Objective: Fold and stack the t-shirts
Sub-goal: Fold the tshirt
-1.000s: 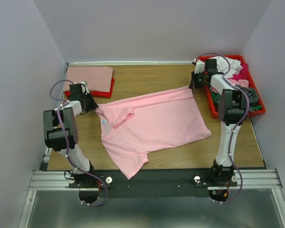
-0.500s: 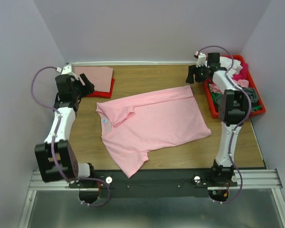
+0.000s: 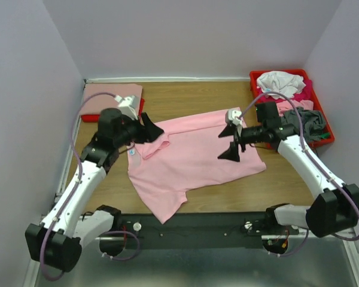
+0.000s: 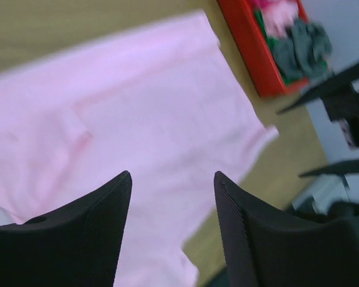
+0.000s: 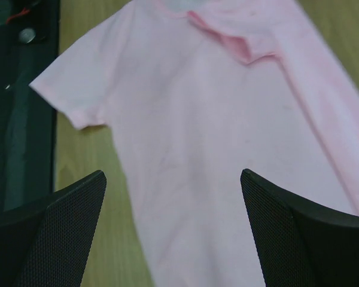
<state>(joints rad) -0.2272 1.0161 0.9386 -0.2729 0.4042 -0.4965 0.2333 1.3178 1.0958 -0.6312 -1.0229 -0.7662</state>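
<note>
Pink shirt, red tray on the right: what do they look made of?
Pink shirt: soft matte knit cloth, probably cotton; it lies limp and creased, with one flap folded over. Red tray: likely rigid moulded plastic; its thin, straight walls are smooth and uniformly coloured.

Fig.: wooden table (image 3: pixel 191 98); red tray (image 3: pixel 254 84), far right; 2nd red tray (image 3: pixel 88 118), far left; mounting rail (image 3: pixel 191 228), near edge.
</note>
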